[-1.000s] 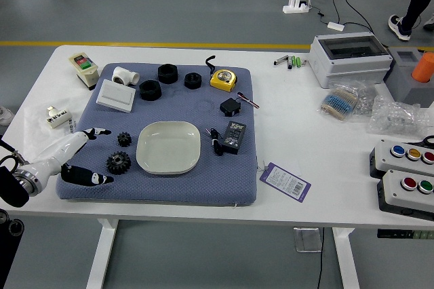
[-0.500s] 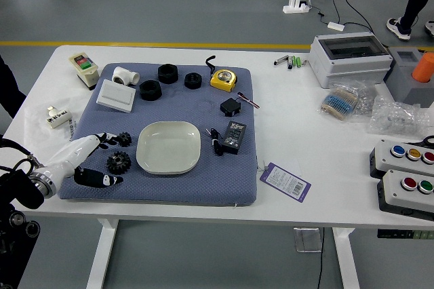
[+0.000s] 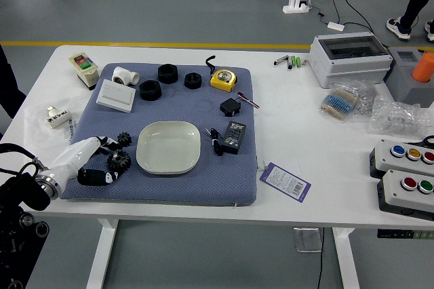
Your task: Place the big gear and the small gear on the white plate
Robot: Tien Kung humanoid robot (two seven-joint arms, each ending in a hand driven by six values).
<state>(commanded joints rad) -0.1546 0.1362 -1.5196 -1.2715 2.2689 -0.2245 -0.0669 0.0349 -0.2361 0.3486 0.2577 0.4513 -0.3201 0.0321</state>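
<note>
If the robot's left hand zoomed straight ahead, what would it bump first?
Probably the big gear, just ahead of the left hand, then the white plate. I can't tell how high the hand is.

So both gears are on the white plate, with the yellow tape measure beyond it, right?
No: the head view shows the small gear and the big gear left of the white plate, not on it. The yellow tape measure is beyond it.

Head view from high, facing forward and down
</note>
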